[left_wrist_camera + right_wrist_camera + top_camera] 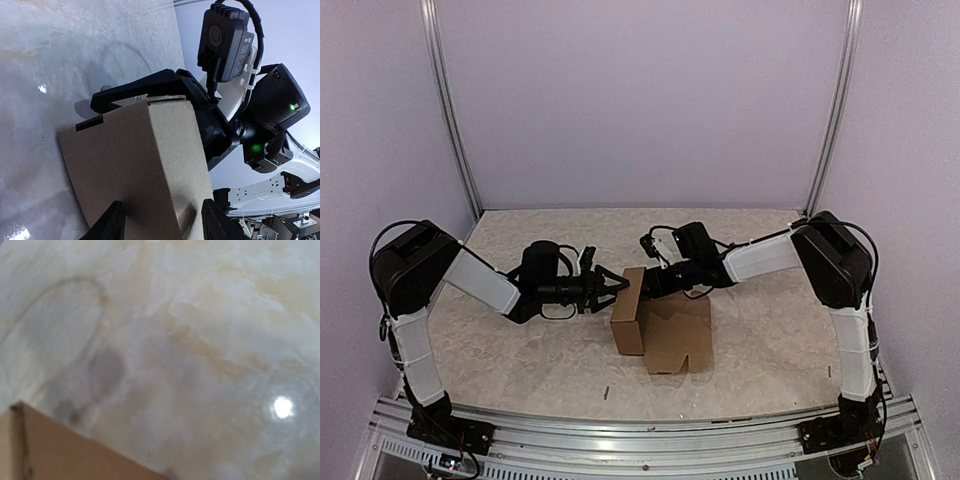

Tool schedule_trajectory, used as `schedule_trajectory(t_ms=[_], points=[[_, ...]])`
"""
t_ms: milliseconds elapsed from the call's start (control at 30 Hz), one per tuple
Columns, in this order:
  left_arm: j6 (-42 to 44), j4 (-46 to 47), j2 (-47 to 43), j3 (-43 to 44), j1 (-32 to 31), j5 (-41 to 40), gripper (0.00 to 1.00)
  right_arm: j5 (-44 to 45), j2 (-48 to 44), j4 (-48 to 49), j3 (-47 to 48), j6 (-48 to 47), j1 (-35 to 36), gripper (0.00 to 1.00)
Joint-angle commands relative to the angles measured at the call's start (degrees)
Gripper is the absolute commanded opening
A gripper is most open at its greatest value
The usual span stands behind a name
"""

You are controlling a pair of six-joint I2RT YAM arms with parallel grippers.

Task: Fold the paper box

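Near the middle of the table (520,350), a little toward its near edge, lies the paper box (678,338). It is partly folded: its left portion stands as a thick, box-shaped part, and the rest lies flat to the right.

From the left, the left gripper (612,290) meets that standing part. In its wrist view the fingers (114,222) stand partly apart with cardboard between them, but I cannot tell whether they pinch it.

At the standing part's far top corner the right gripper (650,280) reaches in, one black finger (127,94) lying along the top edge. It stands partly open, but I cannot tell whether it has hold.

The risks, as I judge them:
- Nothing pins the flat part, so a sideways push could slide the whole box across the smooth table.
- A loose hold would let the standing part spring down.
- With both grippers so near, opposing pushes could crumple the crease or knock fingers together.
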Motion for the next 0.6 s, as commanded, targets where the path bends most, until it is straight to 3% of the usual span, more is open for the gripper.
schedule_trajectory(t_ms=[0,567], points=[[0.4,0.5,-0.7,-1.5,0.6,0.8,0.51,-4.6,-1.1,4.3,-1.4,-3.6,-0.3,0.34],[0.2,3.1,1.0,-3.2,5.7,4.7,0.51,-4.7,3.1,6.7,1.5,-8.0,-0.3,0.38]])
